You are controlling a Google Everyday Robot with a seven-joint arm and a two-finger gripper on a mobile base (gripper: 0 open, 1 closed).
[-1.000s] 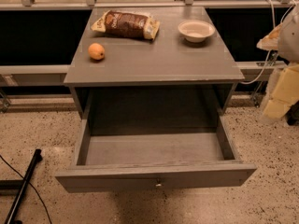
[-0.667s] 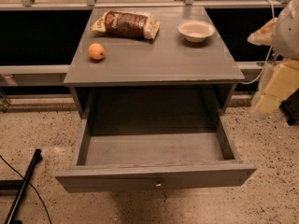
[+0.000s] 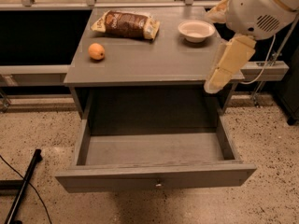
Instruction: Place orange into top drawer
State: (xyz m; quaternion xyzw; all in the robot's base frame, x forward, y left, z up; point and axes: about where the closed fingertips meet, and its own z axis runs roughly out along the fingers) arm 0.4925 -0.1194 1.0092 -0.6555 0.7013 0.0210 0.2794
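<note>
We see the arm swing in from the right: a second ago it hangs clear of the bench's right edge, and now the gripper sits over the right front corner of the bench top, with the white wrist housing above the right edge. The pincer is wide open. It carries no fruit.

The orange has not moved. It lies alone near the left edge of the bench top, about midway between the back and front edges, well apart from the gripper. The brown snack bag lies at the back left corner and the white bowl near the back right corner, both as before.

The top drawer stands pulled out below the front edge, and its floor is bare.

We judge that the reach is just beginning. The drawer needs no opening, so the next move is to cross the whole bench top leftward to the orange, passing in front of the bowl and the bag.
</note>
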